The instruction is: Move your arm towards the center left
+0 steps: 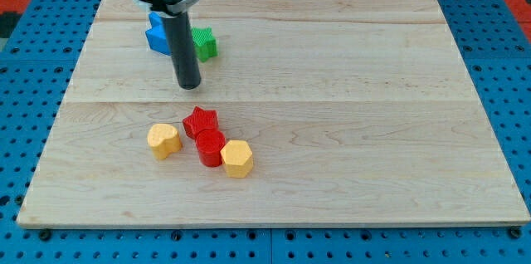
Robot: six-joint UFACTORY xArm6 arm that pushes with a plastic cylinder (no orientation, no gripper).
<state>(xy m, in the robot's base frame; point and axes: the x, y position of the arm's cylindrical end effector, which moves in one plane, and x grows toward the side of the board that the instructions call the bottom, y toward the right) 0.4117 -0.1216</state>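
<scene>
Filling most of the frame, the wooden board point(332, 131) lies on a blue pegboard surface point(25, 131) that shows along the left, right and bottom edges. Next in size, the arm's dark rod point(184, 44) comes down from the upper left of the frame, and my tip point(190, 86) rests on the board left of centre, touching no block; it is a bare rod with nothing to open or close, and it holds nothing. Behind the rod, in the upper left, a blue block point(157, 36) is partly hidden, its shape unclear, with a green block point(204, 43) just to the rod's right. Below my tip, in the lower left, a red star point(200, 120) touches a red cylinder point(210, 148), which touches a yellow hexagon point(237, 158). A yellow heart-like block point(163, 140) sits apart, left of them.
</scene>
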